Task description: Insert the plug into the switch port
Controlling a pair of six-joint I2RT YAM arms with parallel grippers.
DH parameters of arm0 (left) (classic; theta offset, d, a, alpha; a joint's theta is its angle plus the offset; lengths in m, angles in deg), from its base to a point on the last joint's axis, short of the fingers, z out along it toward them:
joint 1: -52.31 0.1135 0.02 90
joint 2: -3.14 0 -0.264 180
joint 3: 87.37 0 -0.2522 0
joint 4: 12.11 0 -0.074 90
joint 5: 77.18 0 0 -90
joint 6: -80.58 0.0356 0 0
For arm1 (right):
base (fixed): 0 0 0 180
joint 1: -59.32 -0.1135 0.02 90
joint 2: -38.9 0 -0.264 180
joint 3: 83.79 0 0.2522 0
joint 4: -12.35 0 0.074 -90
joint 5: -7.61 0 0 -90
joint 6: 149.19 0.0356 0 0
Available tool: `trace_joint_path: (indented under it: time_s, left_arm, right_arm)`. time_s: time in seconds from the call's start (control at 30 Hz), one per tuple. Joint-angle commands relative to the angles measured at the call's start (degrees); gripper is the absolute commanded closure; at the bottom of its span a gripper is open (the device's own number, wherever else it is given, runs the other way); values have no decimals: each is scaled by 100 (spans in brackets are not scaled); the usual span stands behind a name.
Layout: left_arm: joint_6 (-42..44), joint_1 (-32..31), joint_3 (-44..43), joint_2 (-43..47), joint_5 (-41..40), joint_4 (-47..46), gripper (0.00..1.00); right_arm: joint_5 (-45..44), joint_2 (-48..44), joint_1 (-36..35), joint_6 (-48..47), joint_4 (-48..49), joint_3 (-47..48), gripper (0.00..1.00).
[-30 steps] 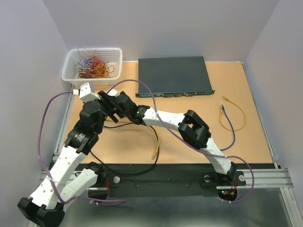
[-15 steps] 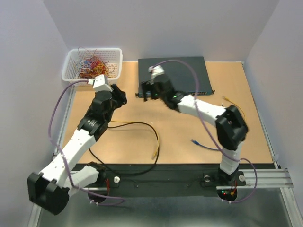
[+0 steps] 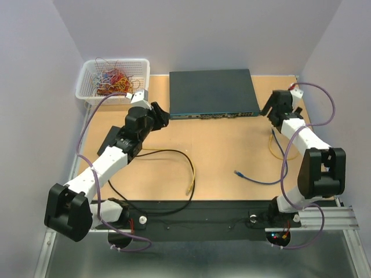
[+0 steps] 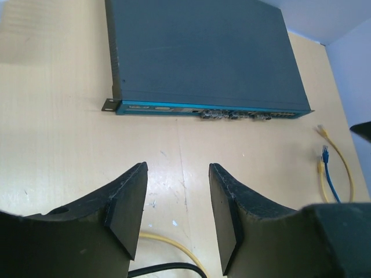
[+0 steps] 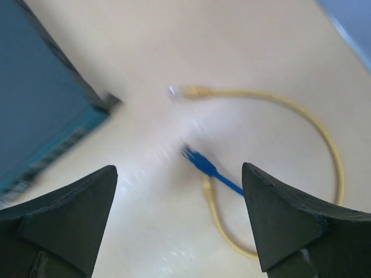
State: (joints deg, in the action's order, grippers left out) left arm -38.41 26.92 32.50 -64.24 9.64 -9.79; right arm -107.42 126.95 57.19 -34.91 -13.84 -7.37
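As the task is standing: no plug is sitting in the switch [image 3: 211, 91] and I am carrying none, so picking up, lining up and pushing in are all remaining, by my reckoning.
Left pincer [image 4: 177, 194]: I am holding it released, its fingers apart with only the table and a yellow and a black cable lying on it in view between them, hovering off the switch's left front corner.
Ports [image 4: 243, 115]: they are running along the front edge, right of centre, and no cable is leading into them.
Right pincer [image 5: 178, 174]: I am holding it wide and released, gripping nothing, off the switch's right front corner.
Blue plug [image 5: 194, 157]: it is lying on the table under this pincer, near a yellow plug [image 5: 188, 91] and well apart from the ports.
Top view: it alone is showing both arms at once, and the blue cable's far plug [image 3: 237, 172] lying mid-table.
Left wrist view: it alone is showing the port row sharply.
Right wrist view: it is giving the closest look at the plugs, though blurred, and the switch is only a smear at its left edge.
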Motion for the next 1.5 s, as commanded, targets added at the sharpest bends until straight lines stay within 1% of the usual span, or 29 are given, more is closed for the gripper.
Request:
trace_joint_path:
  time_s: [0.0, 0.03, 0.07, 0.23, 0.4, 0.47, 0.7, 0.87, 0.9, 1.0, 1.03, 1.07, 1.1, 1.2, 1.33, 1.47]
  left_arm:
    - [-19, -1, 189, -39, 292, -429, 43]
    - [-19, -1, 207, -56, 292, -446, 43]
    - [-10, -1, 225, -65, 457, -455, 43]
    - [16, -1, 339, -4, 555, -499, 43]
    - [78, -1, 462, 154, 503, -490, 43]
    - [113, -10, 480, 198, 442, -482, 43]
    - [140, -10, 480, 190, 415, -473, 44]
    - [148, -10, 462, 137, 415, -473, 43]
    - [148, -10, 462, 137, 415, -473, 43]
    - [148, -10, 453, 102, 397, -490, 43]
    - [148, -1, 462, 84, 397, -482, 43]
    - [148, -1, 471, 84, 397, -482, 43]
    - [148, -1, 462, 67, 397, -482, 43]
    - [148, -10, 480, 49, 388, -490, 43]
    - [148, -10, 462, 31, 379, -482, 43]
    - [148, -1, 471, 5, 362, -490, 43]
  right_arm:
    - [139, 19, -33, 306, -515, -315, 9]
    - [139, 45, -42, 306, -541, -393, 9]
    - [131, 89, -42, 341, -559, -420, 10]
    - [-71, 405, -7, 412, -585, -544, 12]
    - [-159, 704, 178, 385, -577, -456, 12]
    - [-107, 827, 353, 341, -577, -377, 13]
    - [-54, 1302, 608, 236, -533, -201, 19]
    - [-71, 1390, 626, 210, -445, -218, 24]
    - [-71, 1390, 635, 227, -428, -236, 29]
    - [34, 1294, 626, 201, -296, -280, 36]
    - [69, 1276, 635, 166, -226, -297, 42]
    - [69, 1250, 626, 148, -208, -289, 45]
    - [69, 1241, 635, 131, -190, -280, 49]
    - [95, 1223, 626, 78, -146, -227, 57]
    - [148, 1118, 626, 16, -58, -236, 60]
    - [209, 855, 626, -54, 29, -271, 67]
